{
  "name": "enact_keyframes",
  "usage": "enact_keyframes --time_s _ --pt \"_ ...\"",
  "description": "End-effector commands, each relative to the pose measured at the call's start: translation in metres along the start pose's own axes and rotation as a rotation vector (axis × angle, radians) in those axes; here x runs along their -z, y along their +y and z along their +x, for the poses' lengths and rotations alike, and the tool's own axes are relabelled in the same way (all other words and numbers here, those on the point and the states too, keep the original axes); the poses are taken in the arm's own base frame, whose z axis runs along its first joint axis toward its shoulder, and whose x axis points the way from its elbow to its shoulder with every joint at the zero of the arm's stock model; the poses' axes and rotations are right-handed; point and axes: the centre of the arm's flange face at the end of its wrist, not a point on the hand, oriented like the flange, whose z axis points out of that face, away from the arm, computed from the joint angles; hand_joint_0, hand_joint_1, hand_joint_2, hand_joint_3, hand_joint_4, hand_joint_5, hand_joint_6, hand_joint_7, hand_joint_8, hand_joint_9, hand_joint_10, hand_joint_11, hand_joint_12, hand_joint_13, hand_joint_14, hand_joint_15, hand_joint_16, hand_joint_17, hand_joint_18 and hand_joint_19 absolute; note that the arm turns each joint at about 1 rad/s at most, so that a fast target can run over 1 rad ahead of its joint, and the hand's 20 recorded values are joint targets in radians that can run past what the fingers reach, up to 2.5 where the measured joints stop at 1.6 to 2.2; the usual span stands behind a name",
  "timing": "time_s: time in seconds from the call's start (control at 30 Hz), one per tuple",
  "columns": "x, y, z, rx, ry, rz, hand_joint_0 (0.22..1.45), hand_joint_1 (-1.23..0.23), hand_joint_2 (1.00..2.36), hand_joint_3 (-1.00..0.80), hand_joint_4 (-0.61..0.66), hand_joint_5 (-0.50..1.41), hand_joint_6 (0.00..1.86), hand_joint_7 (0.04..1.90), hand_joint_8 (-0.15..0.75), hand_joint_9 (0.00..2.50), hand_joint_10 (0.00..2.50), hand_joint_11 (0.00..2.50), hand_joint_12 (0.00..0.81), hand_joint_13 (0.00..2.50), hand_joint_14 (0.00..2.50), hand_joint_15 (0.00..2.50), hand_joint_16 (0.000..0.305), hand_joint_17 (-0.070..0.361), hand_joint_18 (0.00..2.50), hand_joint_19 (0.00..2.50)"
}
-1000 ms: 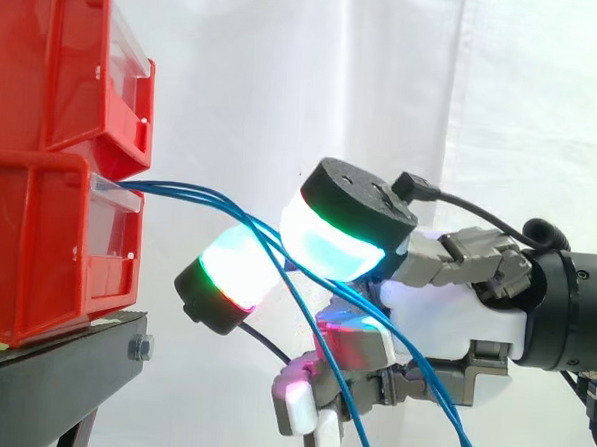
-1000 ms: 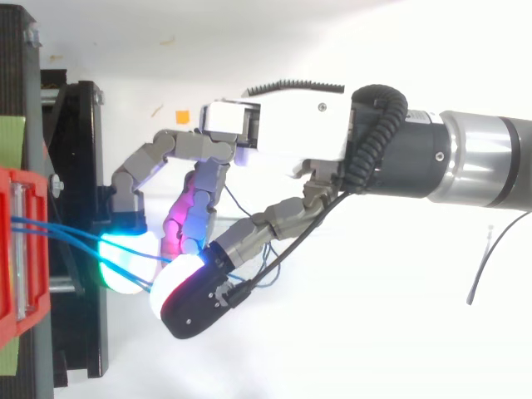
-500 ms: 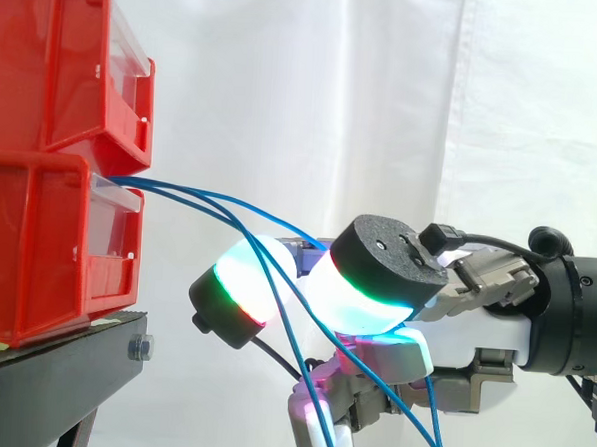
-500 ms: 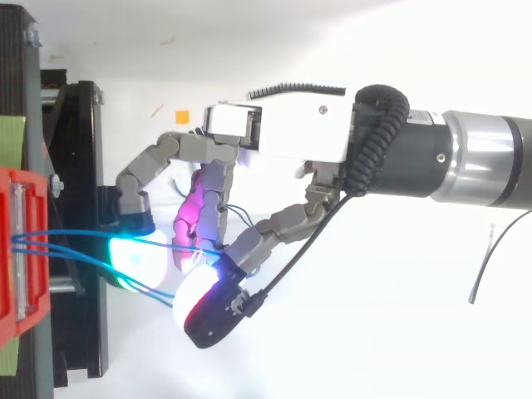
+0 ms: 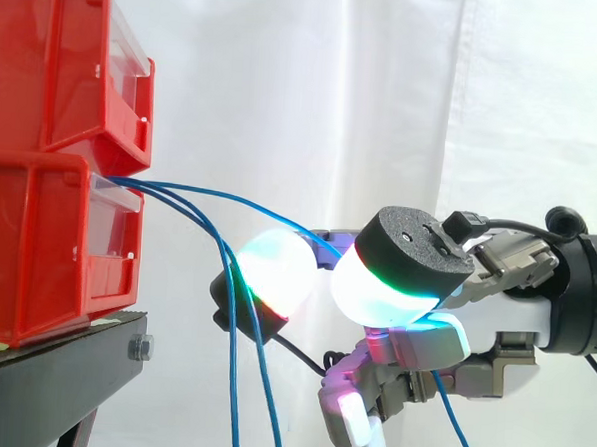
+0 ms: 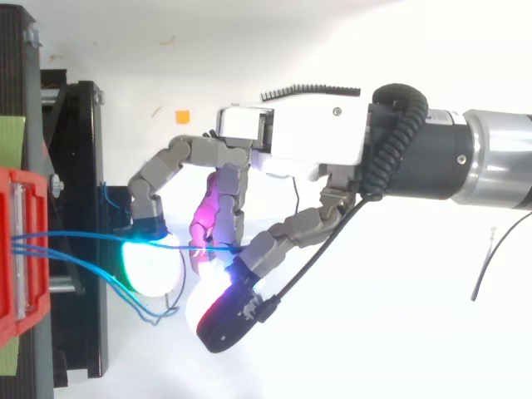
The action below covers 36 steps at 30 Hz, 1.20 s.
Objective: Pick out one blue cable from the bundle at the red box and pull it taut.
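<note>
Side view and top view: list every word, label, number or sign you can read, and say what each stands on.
No readable text in either view.
On the stacked red plastic bins: clear front strips, no print visible.
On the small orange square sticker on the white surface: blank as far as can be told.
On the hand, pinching one thin blue cable: no markings visible.

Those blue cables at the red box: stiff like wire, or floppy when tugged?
Probably floppy: two blue cables hang from the red box and drop almost straight down. Likely light, being so thin. The strand running between the curled fingers of the hand looks nearly straight, so it probably tautens readily under a pull.
</note>
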Motion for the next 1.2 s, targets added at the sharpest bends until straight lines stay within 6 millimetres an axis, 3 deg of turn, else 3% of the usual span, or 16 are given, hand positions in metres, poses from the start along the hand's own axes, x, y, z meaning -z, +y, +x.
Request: enact_keyframes --time_s 0.0,0.1,0.33,0.53,0.7,0.8,1.0,1.17 --pt "0.0000 0.0006 -0.0005 -0.001 -0.001 0.001 0.53 -0.85 1.00 -0.50 -0.14 -0.05 0.84 0.93 0.254 1.58 0.03 0.87 0.362 1.17 0.02 0.58 0.046 0.104 1.01 0.72" --pt "-0.0015 0.0042 -0.0022 0.000 -0.003 -0.003 0.52 -0.75 1.00 -0.50 -0.14 -0.06 0.81 0.92 0.266 1.58 0.03 0.86 0.368 1.17 0.02 0.58 0.048 0.107 1.02 0.73" --pt "-0.0014 0.0049 -0.0022 0.000 -0.001 0.001 0.49 -0.68 1.00 -0.50 -0.14 -0.04 0.74 0.98 0.269 1.55 0.03 0.83 0.384 1.17 0.02 0.56 0.051 0.115 1.03 0.72" --pt "-0.0013 0.0044 -0.0045 -0.001 -0.004 0.002 0.47 -0.46 1.00 -0.50 -0.08 -0.03 0.57 1.20 0.294 1.50 0.03 0.78 0.402 1.16 0.02 0.56 0.057 0.127 1.05 0.74" --pt "-0.0012 0.0045 -0.0035 -0.003 -0.003 0.003 0.58 -0.35 1.00 -0.50 -0.07 -0.04 0.59 1.20 0.278 1.46 0.03 0.80 0.388 1.11 0.02 0.58 0.052 0.117 0.97 0.80" --pt "-0.0010 0.0041 -0.0047 -0.004 -0.005 0.005 0.62 -0.46 1.01 -0.42 -0.04 -0.07 0.67 1.08 0.290 1.43 0.03 0.81 0.402 1.11 0.02 0.59 0.055 0.123 0.96 0.80" --pt "-0.0010 0.0046 -0.0036 -0.002 -0.002 0.008 0.61 -0.52 1.01 -0.32 0.03 -0.10 0.76 0.90 0.310 1.37 0.03 0.81 0.414 1.07 0.02 0.59 0.056 0.126 0.94 0.79" --pt "-0.0013 0.0053 -0.0037 -0.002 -0.003 0.006 0.60 -0.58 1.01 -0.31 0.05 -0.11 0.79 0.88 0.314 1.36 0.03 0.82 0.417 1.07 0.02 0.59 0.057 0.127 0.94 0.79"
